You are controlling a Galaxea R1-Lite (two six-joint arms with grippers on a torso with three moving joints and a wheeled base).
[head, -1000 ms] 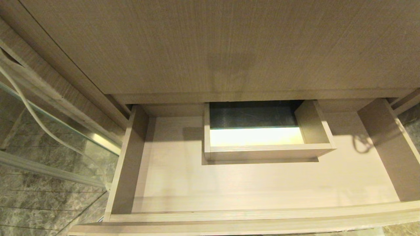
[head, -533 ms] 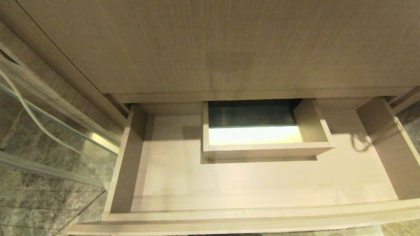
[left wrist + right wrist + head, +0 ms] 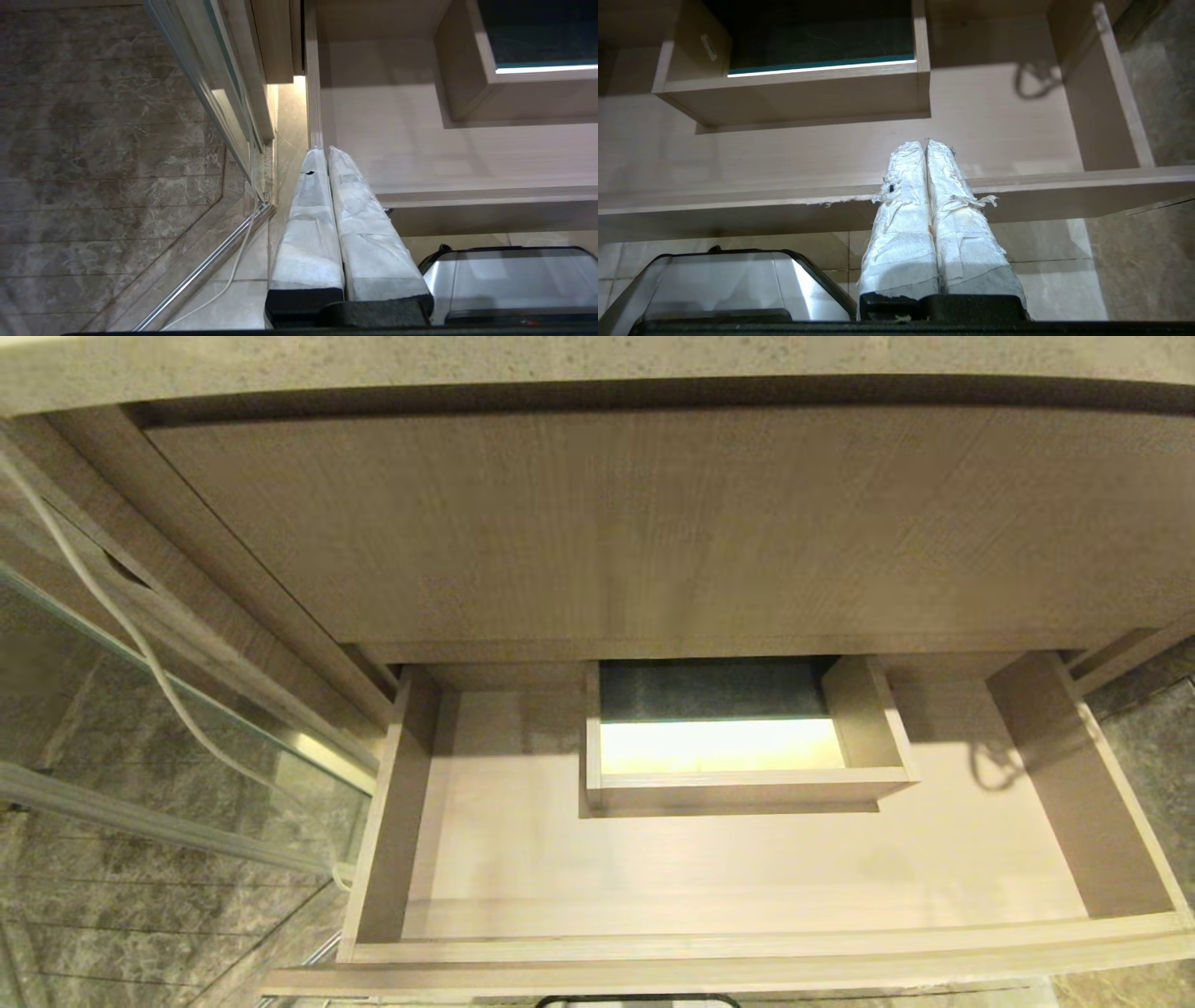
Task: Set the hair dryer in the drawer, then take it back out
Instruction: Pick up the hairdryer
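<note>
The drawer (image 3: 747,859) stands pulled out, its boxed cutout (image 3: 738,747) at the back; hair dryer nowhere in sight. Left claw (image 3: 325,151) and right claw (image 3: 924,144) hang pressed together, gripping nothing.

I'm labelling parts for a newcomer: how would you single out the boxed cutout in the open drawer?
Find the wide beige drawer pulled out below the tall wood panel. Against its back edge, at the middle, stands the boxed cutout. Only it has raised walls, framing dark floor and a bright strip.

The drawer (image 3: 747,868) front is reaching the head view's right edge, and the panel above (image 3: 653,523) is hiding its back.
</note>
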